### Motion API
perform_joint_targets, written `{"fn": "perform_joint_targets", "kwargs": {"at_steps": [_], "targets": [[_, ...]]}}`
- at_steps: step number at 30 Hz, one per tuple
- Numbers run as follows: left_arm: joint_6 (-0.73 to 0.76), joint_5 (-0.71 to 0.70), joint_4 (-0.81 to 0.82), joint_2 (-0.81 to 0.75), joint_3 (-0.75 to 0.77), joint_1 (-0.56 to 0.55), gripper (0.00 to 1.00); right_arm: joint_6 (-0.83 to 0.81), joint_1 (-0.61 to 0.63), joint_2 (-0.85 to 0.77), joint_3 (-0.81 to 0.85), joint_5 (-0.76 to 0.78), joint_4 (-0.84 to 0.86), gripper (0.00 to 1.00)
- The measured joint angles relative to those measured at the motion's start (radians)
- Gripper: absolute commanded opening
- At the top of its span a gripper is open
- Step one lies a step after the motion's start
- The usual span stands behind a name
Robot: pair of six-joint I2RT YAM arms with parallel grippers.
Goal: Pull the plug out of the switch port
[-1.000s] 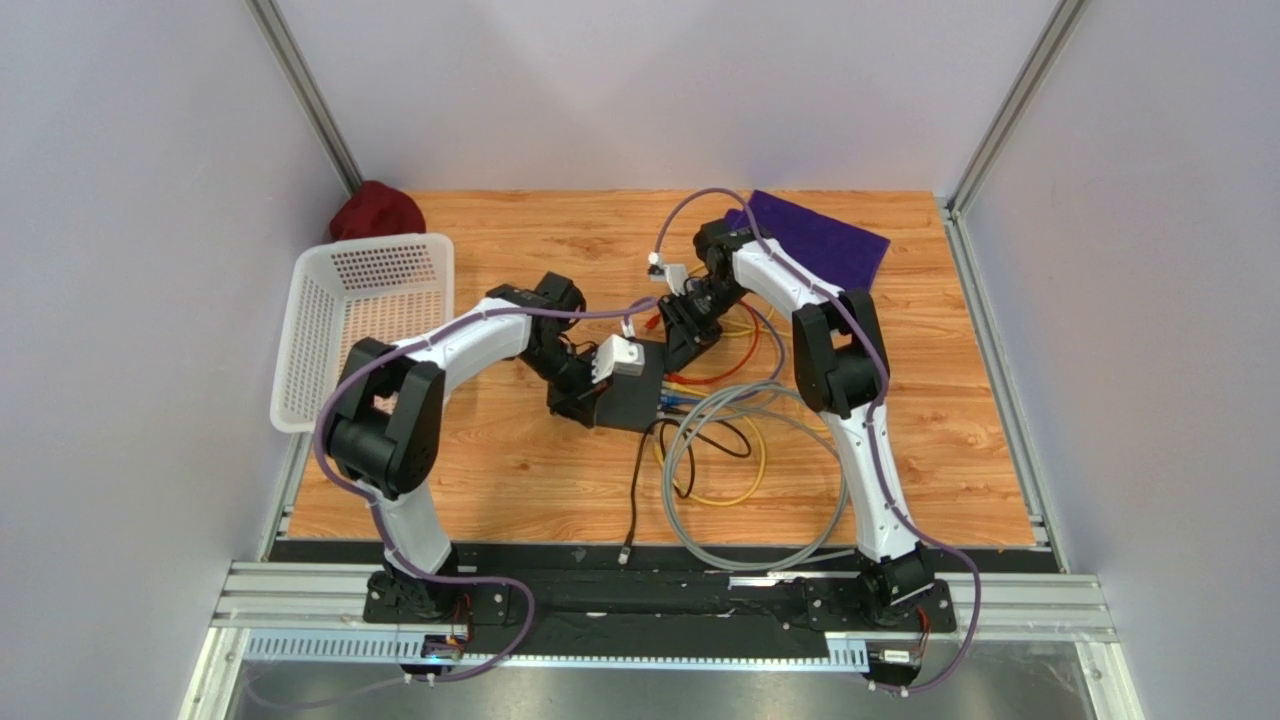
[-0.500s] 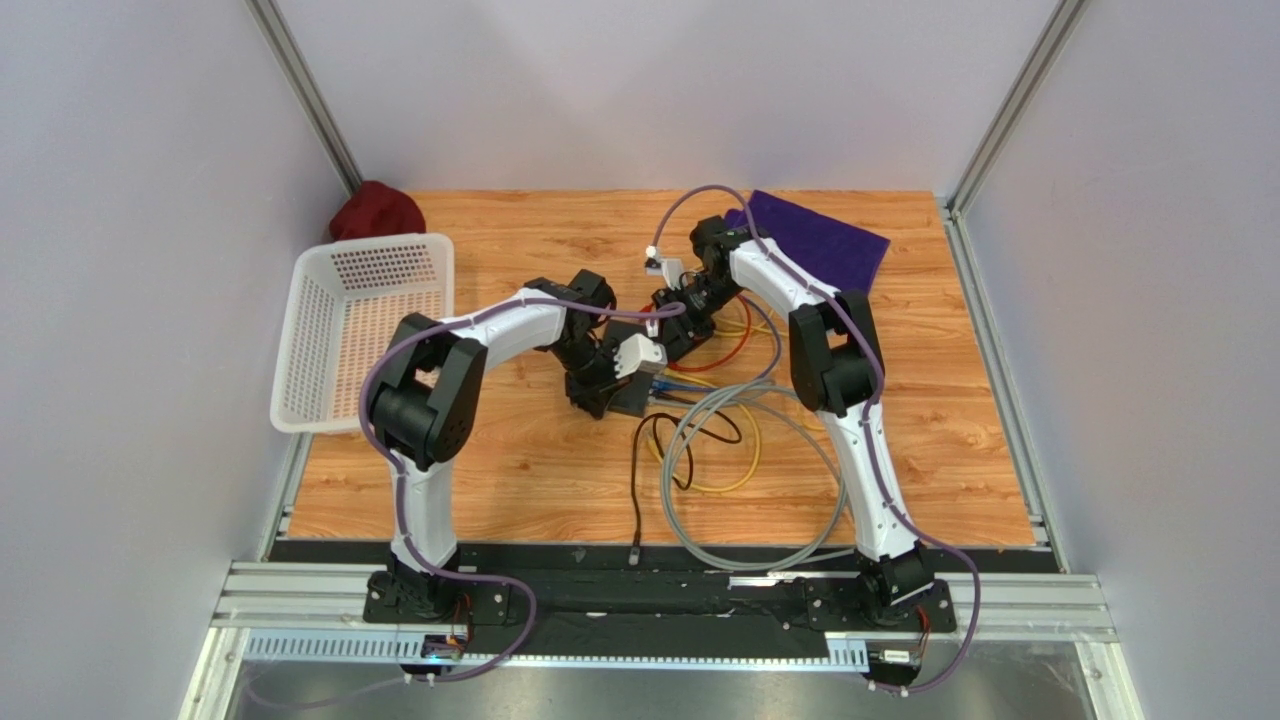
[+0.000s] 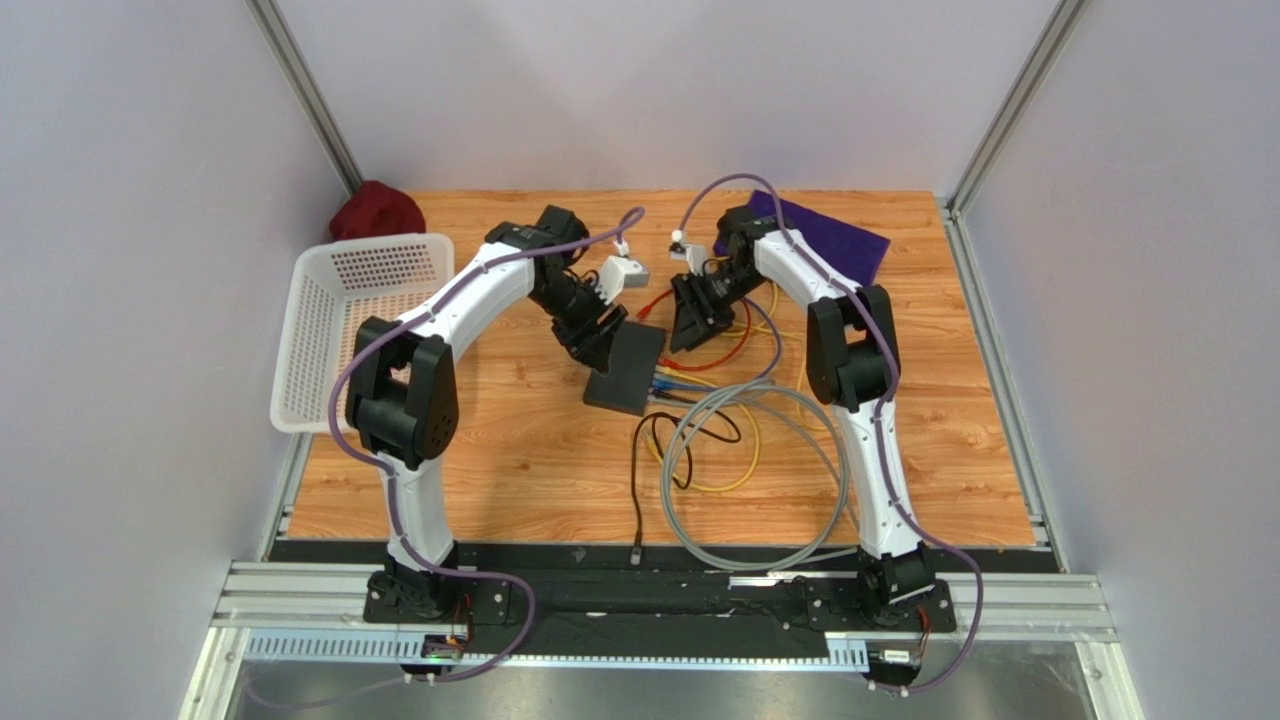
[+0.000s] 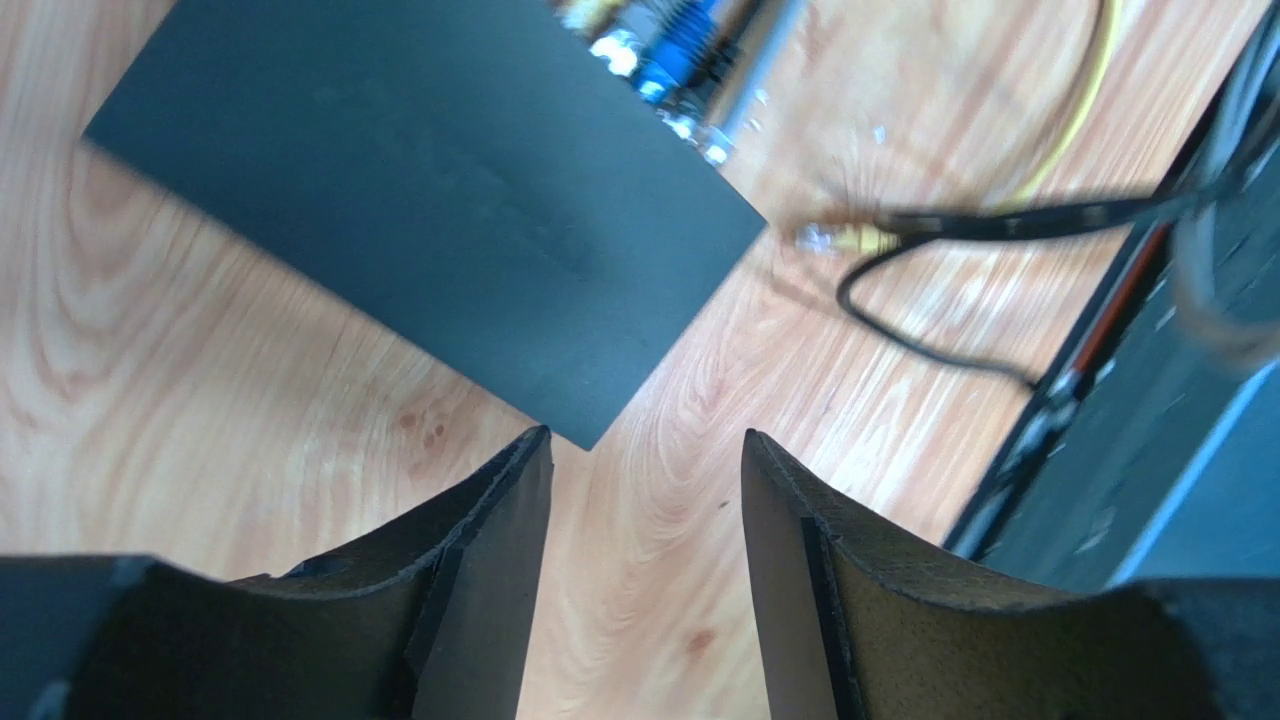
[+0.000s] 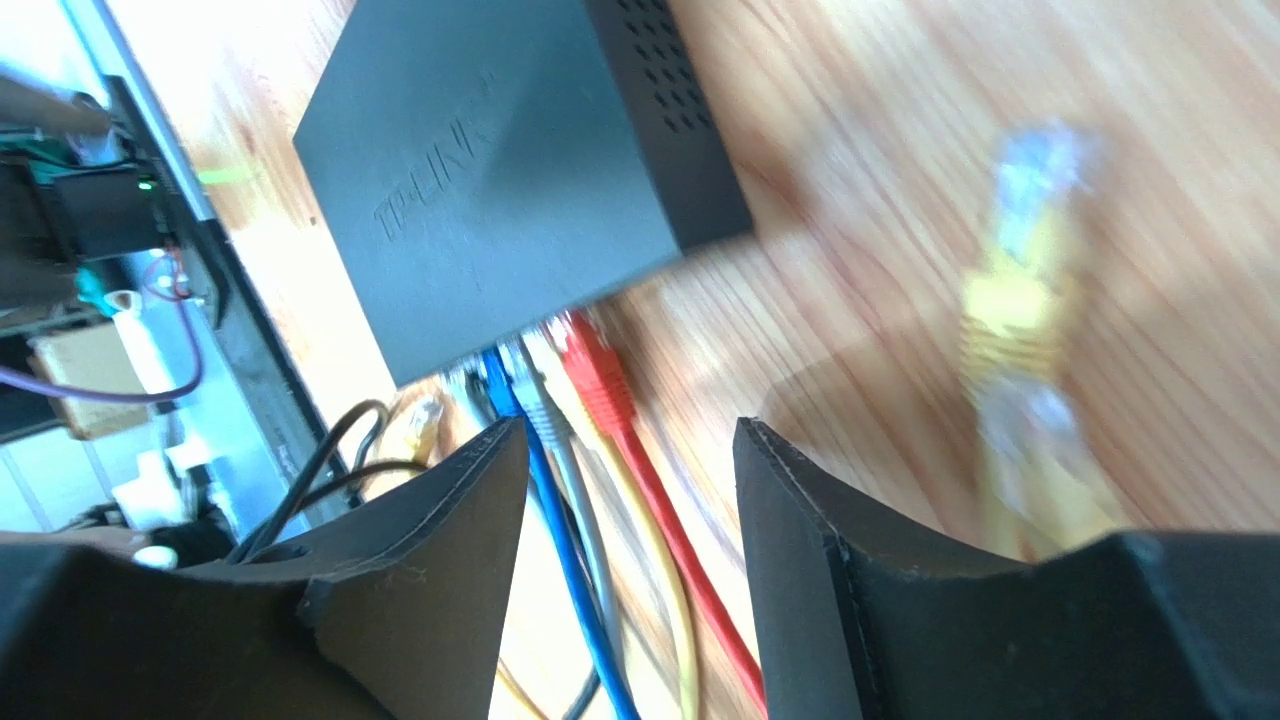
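Switch [image 3: 625, 369] shifted; left claw [image 4: 646, 450] lifted, opened.

Top external: high, looking down on the whole table [image 3: 496, 465]. Wrist views: close, downward, both on the switch [image 4: 421, 195].

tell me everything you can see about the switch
The switch is a thin matte-black rectangular box with faint lettering on top and vent holes along one side. It lies flat on the wooden table, with red, blue and grey cables plugged into one edge. Neither left fingers nor right fingers grip it.
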Motion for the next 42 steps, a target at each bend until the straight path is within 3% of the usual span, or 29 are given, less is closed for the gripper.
{"fn": "perform_joint_targets", "kwargs": {"at_steps": [5, 11, 22, 31, 42], "targets": [[-0.215, 0.028, 0.045, 0.073, 0.035, 0.058, 0.6, -0.011, -0.03, 0.005, 0.005, -0.06, -0.041, 0.56], [-0.321, 0.05, 0.047, 0.143, 0.067, 0.085, 0.61, -0.007, -0.016, 0.048, 0.021, -0.119, -0.042, 0.54], [-0.401, 0.046, 0.072, 0.288, 0.12, 0.105, 0.6, 0.034, 0.0, 0.085, 0.029, -0.164, -0.032, 0.52], [-0.431, 0.027, 0.079, 0.312, 0.12, 0.1, 0.45, 0.06, 0.016, 0.1, 0.04, -0.18, -0.023, 0.5], [-0.456, 0.027, 0.079, 0.312, 0.12, 0.091, 0.42, 0.061, 0.013, 0.117, 0.048, -0.19, -0.019, 0.41]]}}
